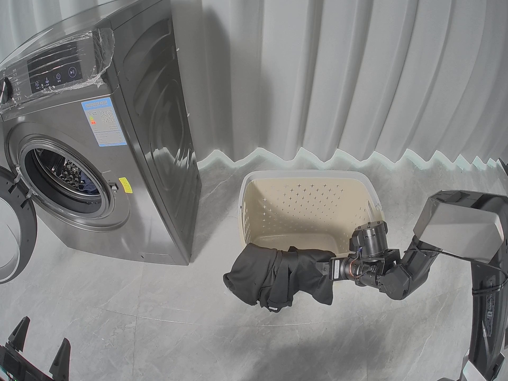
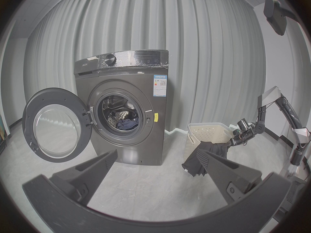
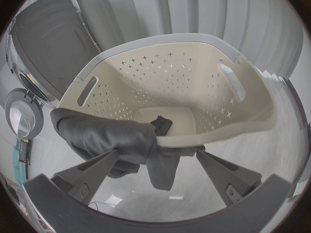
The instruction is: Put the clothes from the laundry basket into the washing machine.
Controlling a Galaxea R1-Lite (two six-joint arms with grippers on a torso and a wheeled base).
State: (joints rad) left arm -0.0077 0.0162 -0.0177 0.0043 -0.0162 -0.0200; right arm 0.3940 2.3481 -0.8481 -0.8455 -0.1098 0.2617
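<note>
Nearest, low at the robot's left, the left gripper (image 1: pixel 45 330) hangs over the pale floor (image 1: pixel 159 313) with its fingers spread and nothing between them. Farther out on the right, the right gripper (image 3: pixel 156 152) sits at the near rim of the laundry basket (image 1: pixel 307 174), fingers released and wide apart. A dark grey garment (image 1: pixel 275 279) is draped over that near rim just beyond the fingertips, most of it hanging outside and a corner falling inside. Left of the basket stands the washing machine (image 1: pixel 153 133), its round door (image 1: pixel 13 234) swung open and dark clothes (image 2: pixel 128 123) lying in the drum. A white pleated curtain (image 1: pixel 344 64) hangs behind.
</note>
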